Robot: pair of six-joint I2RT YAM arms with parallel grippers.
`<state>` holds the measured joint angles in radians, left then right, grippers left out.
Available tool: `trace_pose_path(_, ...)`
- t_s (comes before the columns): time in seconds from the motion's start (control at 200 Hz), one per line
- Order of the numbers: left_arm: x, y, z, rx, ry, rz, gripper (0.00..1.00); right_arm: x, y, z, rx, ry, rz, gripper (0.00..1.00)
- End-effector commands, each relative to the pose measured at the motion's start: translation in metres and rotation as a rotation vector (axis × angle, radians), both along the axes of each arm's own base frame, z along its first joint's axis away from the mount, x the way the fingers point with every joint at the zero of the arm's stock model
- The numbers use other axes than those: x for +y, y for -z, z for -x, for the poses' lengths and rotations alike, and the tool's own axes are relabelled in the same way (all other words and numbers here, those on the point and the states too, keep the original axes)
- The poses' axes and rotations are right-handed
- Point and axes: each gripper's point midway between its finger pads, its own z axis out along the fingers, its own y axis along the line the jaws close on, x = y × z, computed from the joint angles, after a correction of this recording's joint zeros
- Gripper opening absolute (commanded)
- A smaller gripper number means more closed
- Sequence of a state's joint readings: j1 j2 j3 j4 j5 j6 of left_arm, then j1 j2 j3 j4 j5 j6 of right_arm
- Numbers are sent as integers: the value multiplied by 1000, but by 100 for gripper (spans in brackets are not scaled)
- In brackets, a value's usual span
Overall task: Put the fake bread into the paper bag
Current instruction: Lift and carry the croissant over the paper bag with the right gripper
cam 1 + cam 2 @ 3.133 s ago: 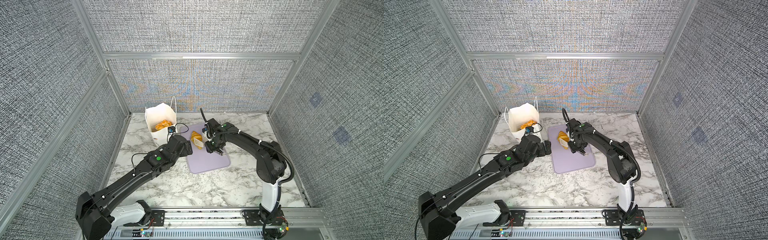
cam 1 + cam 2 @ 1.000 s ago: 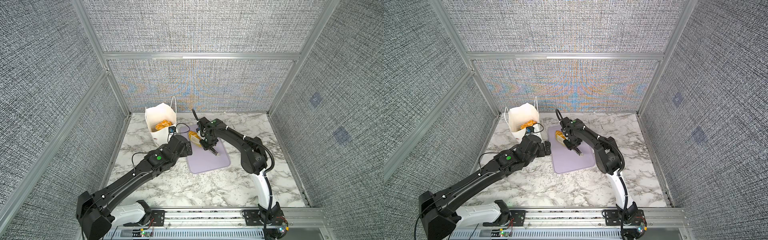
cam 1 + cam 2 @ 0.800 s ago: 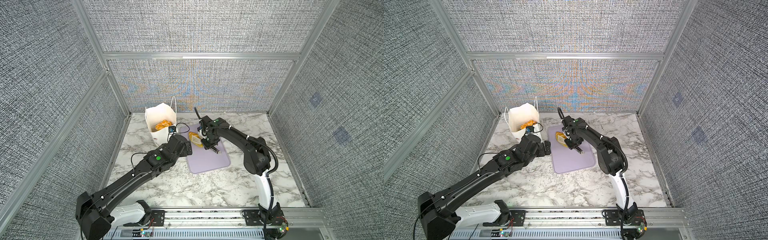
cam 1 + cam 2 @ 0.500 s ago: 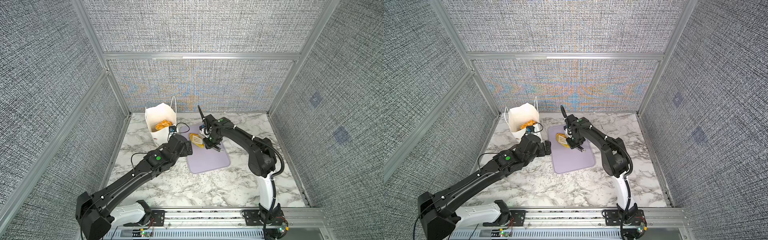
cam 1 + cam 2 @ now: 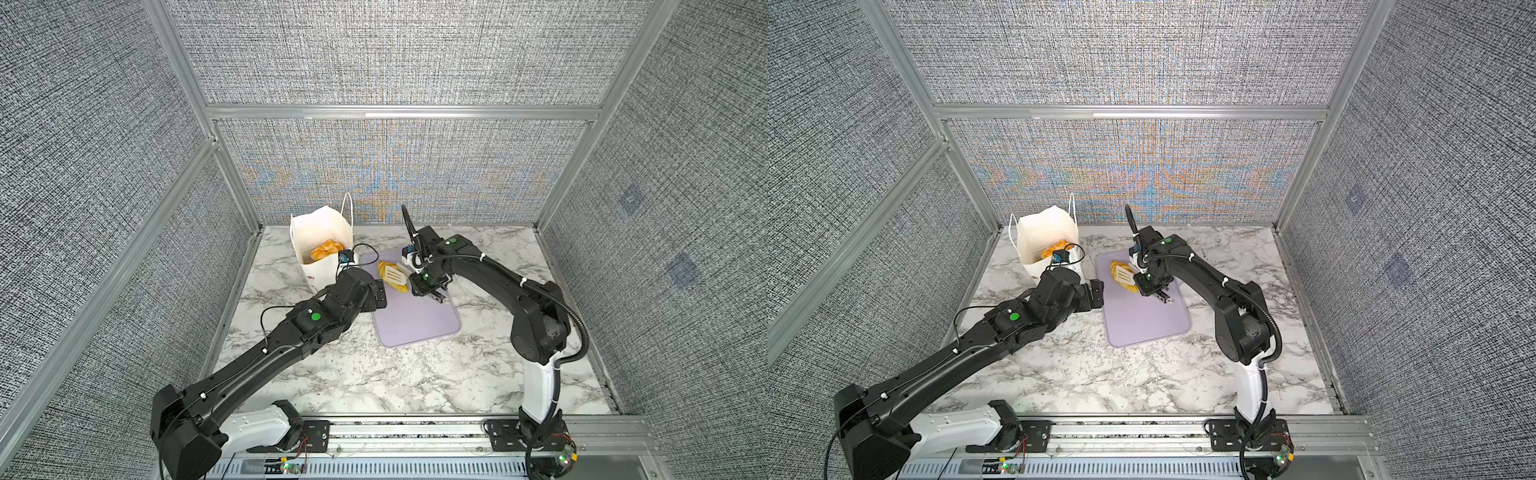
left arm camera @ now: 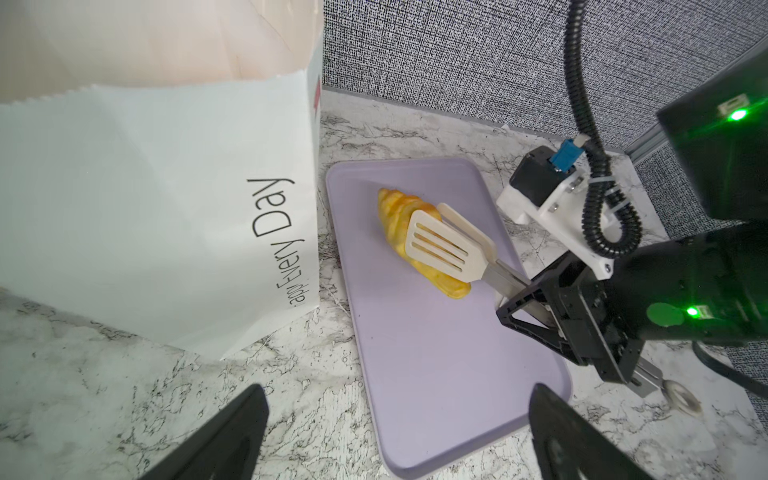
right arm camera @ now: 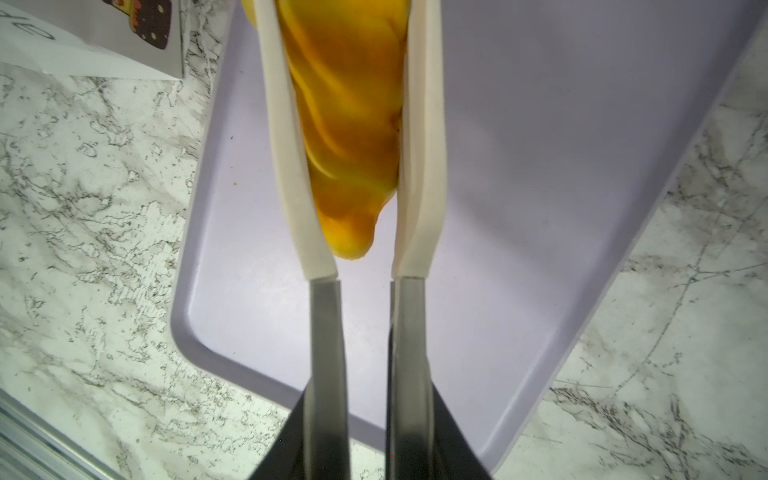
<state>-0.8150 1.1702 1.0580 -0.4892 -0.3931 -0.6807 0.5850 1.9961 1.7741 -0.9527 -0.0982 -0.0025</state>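
A golden striped croissant, one piece of the fake bread, sits over the lavender tray's far end, clamped between the white blades of tongs. My right gripper is shut on the tongs' steel arms. Whether the croissant still touches the tray I cannot tell. The white paper bag stands upright left of the tray with more bread inside. My left gripper is open and empty at the tray's near left edge.
The lavender tray lies on the marble table. Grey panel walls on aluminium posts close in three sides, with the bag near the back left corner.
The right wrist has barely moved while the tongs squeeze slightly tighter on the croissant. The left arm has stayed still and open.
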Motion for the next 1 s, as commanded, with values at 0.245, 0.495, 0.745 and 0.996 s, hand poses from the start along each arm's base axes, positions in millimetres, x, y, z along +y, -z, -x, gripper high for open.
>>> trace_pose_path(0.245, 8, -20, 1, -43, -14, -14, 99, 7, -34, 4, -58, -7, -90, 32)
trace_pose_path(0.495, 17, -34, 1, -75, -25, -50, 99, 9, -60, 6, -94, -16, -136, 32)
trace_pose_path(0.745, 24, -56, 0, -110, -29, -94, 99, 16, -92, 3, -147, -28, -194, 32)
trace_pose_path(0.996, 32, -71, 3, -146, -42, -90, 99, 23, -130, 2, -209, -48, -268, 32)
